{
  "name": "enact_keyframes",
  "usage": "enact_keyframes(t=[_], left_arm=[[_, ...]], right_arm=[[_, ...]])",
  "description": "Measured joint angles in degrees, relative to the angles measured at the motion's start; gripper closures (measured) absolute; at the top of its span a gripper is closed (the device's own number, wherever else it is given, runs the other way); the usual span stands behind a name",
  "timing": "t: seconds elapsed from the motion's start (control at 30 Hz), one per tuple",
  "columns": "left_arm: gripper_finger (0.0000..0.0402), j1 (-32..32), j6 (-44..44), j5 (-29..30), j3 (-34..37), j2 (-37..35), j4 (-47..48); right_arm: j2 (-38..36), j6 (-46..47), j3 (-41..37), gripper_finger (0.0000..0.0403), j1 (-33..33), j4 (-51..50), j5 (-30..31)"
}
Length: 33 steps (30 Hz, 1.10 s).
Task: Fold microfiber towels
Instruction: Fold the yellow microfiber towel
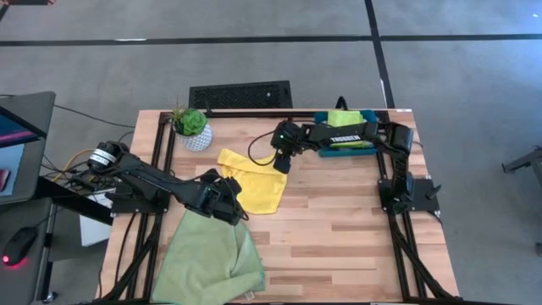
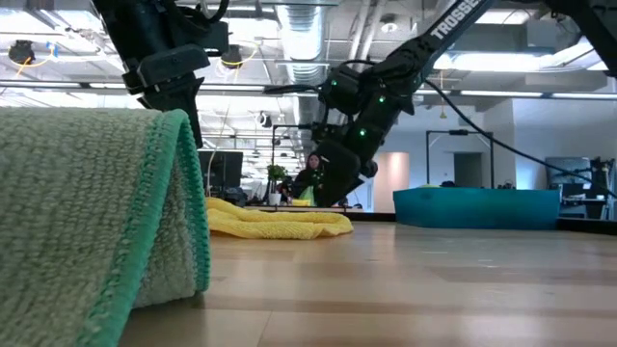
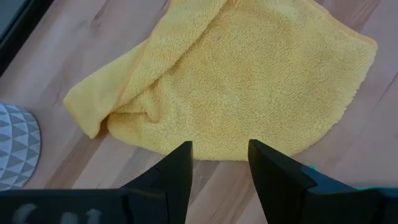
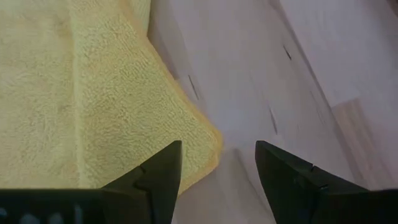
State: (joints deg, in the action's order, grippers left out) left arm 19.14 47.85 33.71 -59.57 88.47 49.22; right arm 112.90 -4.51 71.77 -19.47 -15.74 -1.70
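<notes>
The yellow towel (image 1: 254,182) lies crumpled on the wooden table, partly doubled over, and also shows in the low view (image 2: 280,222). My left gripper (image 1: 237,206) is open above its near edge (image 3: 217,149). My right gripper (image 1: 282,166) is open above its far right corner (image 4: 208,140). The larger pale green towel (image 1: 212,258) lies folded at the near left, its fold facing the low camera (image 2: 183,212). The lime green towel (image 1: 343,118) rests in the teal tray (image 1: 366,146). The grey towel is out of view.
A small potted plant (image 1: 192,127) stands at the far left of the table. The teal tray stands at the far right and shows in the low view (image 2: 477,207). Bare wood (image 1: 339,229) lies at the near right. A black frame (image 1: 398,229) runs along the table's sides.
</notes>
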Motion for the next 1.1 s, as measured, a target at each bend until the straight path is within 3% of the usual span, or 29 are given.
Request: enact_keyframes(t=[0.73, 0.87, 1.1], left_arm=[[0.0253, 0.0, 0.3, 0.0, 0.0, 0.0, 0.4], [0.0253, 0.0, 0.4, 0.0, 0.0, 0.0, 0.4], [0.0253, 0.0, 1.4, 0.0, 0.0, 0.0, 0.7]], right_arm=[[5.2, -1.6, 0.3, 0.0188, -1.9, 2.3, -2.9], [4.8, -3.0, 0.3, 0.0239, -1.6, 2.6, -2.7], [4.6, -4.7, 0.2, 0.0387, -1.2, 2.6, -2.7]])
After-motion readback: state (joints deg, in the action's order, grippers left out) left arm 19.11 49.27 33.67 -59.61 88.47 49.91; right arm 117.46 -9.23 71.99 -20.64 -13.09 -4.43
